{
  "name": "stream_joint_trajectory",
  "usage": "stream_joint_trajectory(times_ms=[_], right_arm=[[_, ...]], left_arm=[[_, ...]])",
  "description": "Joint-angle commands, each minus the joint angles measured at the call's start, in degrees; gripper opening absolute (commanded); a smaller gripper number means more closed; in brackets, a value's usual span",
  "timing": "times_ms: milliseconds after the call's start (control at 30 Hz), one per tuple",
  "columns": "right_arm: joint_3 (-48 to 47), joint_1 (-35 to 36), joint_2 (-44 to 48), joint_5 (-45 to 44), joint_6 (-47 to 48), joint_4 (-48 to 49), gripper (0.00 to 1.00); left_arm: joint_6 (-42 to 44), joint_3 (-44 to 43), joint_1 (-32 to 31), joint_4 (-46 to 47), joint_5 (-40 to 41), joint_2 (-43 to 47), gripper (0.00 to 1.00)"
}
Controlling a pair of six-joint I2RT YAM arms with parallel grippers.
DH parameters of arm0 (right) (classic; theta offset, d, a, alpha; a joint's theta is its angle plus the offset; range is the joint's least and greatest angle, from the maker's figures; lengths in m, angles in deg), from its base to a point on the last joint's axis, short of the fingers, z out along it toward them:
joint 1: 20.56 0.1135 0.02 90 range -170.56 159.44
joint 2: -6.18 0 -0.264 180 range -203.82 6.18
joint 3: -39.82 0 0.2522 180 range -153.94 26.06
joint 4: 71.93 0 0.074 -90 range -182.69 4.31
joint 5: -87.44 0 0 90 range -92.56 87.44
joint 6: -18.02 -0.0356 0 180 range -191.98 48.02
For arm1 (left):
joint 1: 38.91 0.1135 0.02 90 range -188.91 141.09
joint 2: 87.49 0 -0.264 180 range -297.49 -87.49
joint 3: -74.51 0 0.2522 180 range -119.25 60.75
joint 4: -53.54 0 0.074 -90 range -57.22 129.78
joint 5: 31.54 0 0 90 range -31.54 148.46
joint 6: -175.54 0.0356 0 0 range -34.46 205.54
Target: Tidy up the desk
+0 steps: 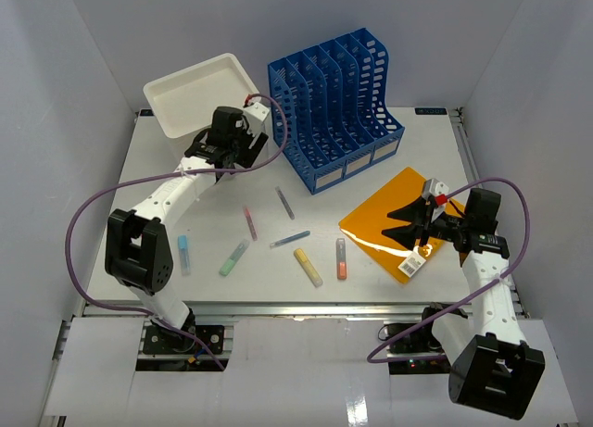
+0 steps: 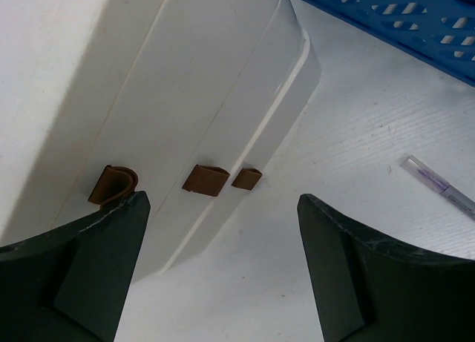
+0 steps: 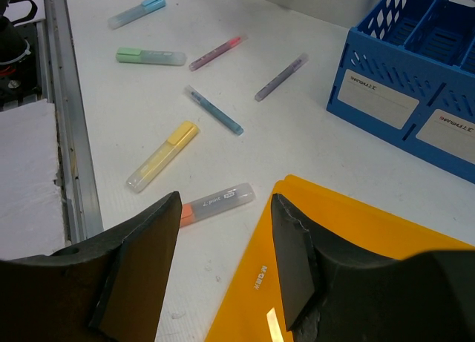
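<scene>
The white desk [image 1: 435, 154] holds several scattered highlighters and pens: blue [image 1: 183, 254], green [image 1: 233, 257], pink [image 1: 250, 223], purple [image 1: 284, 202], yellow [image 1: 309, 267] and orange [image 1: 341, 257]. An orange folder [image 1: 389, 225] lies at the right. My left gripper [image 1: 233, 145] is open and empty, well above the desk beside the near corner of the white drawer box [image 2: 208, 97]. My right gripper [image 1: 406, 221] is open and empty, with its jaws high above the folder [image 3: 356, 268], to the right of the orange highlighter [image 3: 215, 203].
A blue file organizer [image 1: 338, 107] stands at the back centre. The white drawer box [image 1: 199, 94] sits at the back left, brown tabs [image 2: 206, 179] on its side. A metal rail [image 3: 74, 134] runs along the desk's near edge. Walls enclose three sides.
</scene>
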Motion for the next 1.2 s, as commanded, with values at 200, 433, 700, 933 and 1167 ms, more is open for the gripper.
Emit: stream_joint_trajectory(times_ms=[200,433,700,933,1167], right_arm=[[0.3,-1.0,0.1,2.4,-0.6,0.8,0.58],[0.3,-1.3,-0.5,2.4,-0.7,0.8,0.58],[0.6,-1.8,-0.7,2.3,-0.8,0.8,0.59],[0.5,-2.1,-0.9,2.5,-0.8,0.8,0.59],[0.2,-2.1,-1.8,3.0,-1.0,0.8,0.59]], left_arm=[[-11.2,1.2,1.3,3.1,-6.2,8.5,0.93],[-31.5,18.7,1.3,12.5,-3.7,22.5,0.74],[-43.7,26.6,1.3,20.0,6.0,18.7,0.65],[-45.3,27.0,1.3,29.9,9.9,11.7,0.66],[-44.3,23.7,1.2,36.5,14.5,3.3,0.67]])
